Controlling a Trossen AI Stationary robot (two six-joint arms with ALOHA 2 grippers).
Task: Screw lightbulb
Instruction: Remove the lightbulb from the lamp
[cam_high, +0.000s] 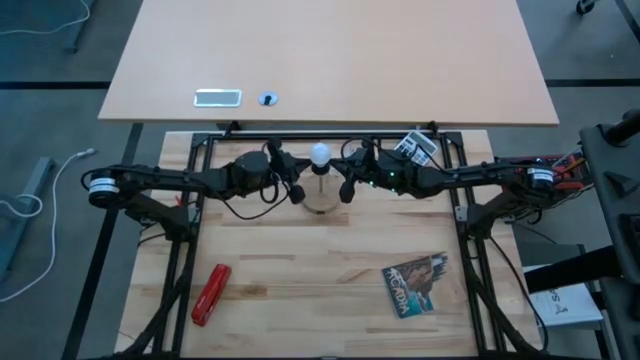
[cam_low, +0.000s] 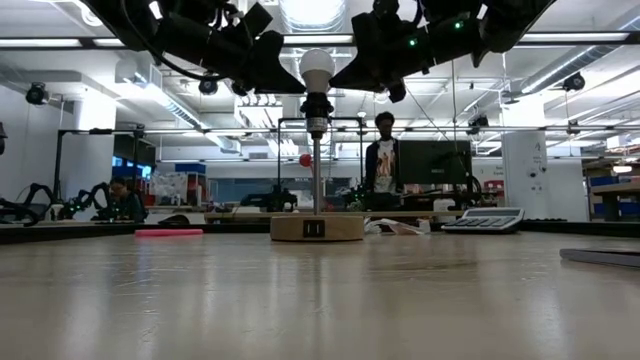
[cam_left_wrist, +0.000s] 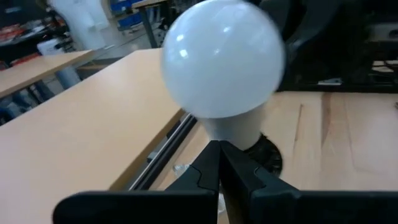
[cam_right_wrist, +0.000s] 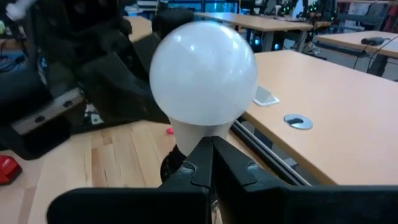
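Observation:
The white lightbulb (cam_low: 318, 68) stands upright in a black socket (cam_low: 317, 112) atop a thin rod on a round wooden disc (cam_low: 317, 227), at the table's far middle (cam_high: 320, 155). My left gripper (cam_left_wrist: 219, 149) is shut and level at the bulb's left side. My right gripper (cam_right_wrist: 209, 144) is shut and level at its right side. Both tips point at the bulb's neck. The screw base is hidden in the socket. My left gripper has its shut fingertips (cam_left_wrist: 211, 163) against the bulb's white neck (cam_left_wrist: 231, 127), below the round head. It comes level from the table's left. The bulb stays upright in the socket. My right gripper has its shut fingertips (cam_right_wrist: 219, 160) against the neck (cam_right_wrist: 196, 132) on the opposite side. It comes level from the table's right.
A red tool (cam_high: 211, 293) lies at the near left and a booklet (cam_high: 418, 285) at the near right. A calculator (cam_high: 418, 148) sits at the far right behind my right arm. A person (cam_low: 383, 165) stands beyond the table.

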